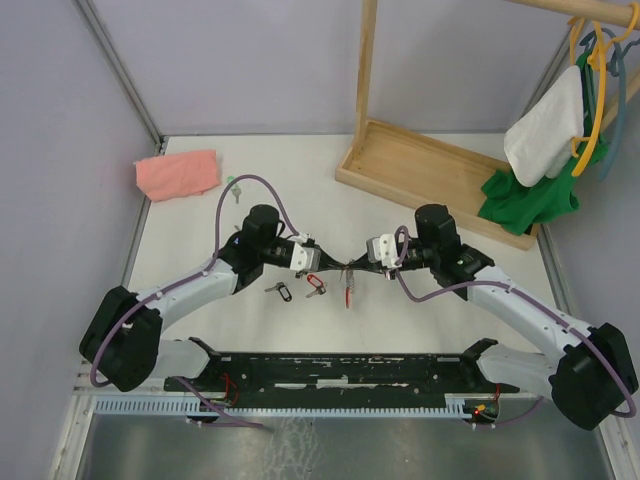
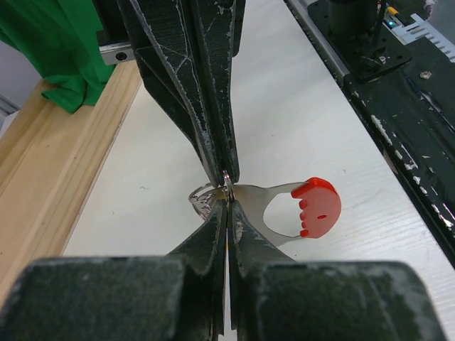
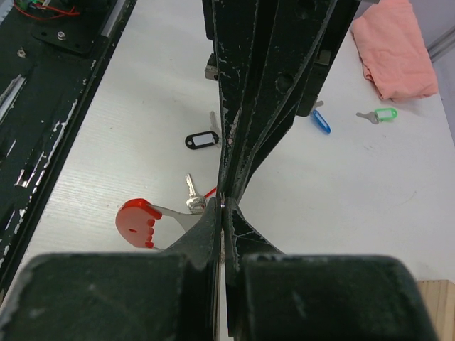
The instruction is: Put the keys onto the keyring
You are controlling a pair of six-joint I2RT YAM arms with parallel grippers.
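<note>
Above the table (image 1: 300,190), the right end effector (image 3: 222,207) pinches the keyring (image 3: 135,222).

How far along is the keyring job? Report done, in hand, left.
Done: no key visibly threaded. In hand: the left end effector and right end effector pinch shut on the red crescent keyring with silver wire loop. Left: the black-tagged silver key, blue-tagged key and green-tagged key lie loose on the white table; a fourth silver key beside the ring, unclear whether attached.

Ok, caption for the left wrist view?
Left gripper and right gripper, jaws shut, pinch the keyring tip to tip.
</note>
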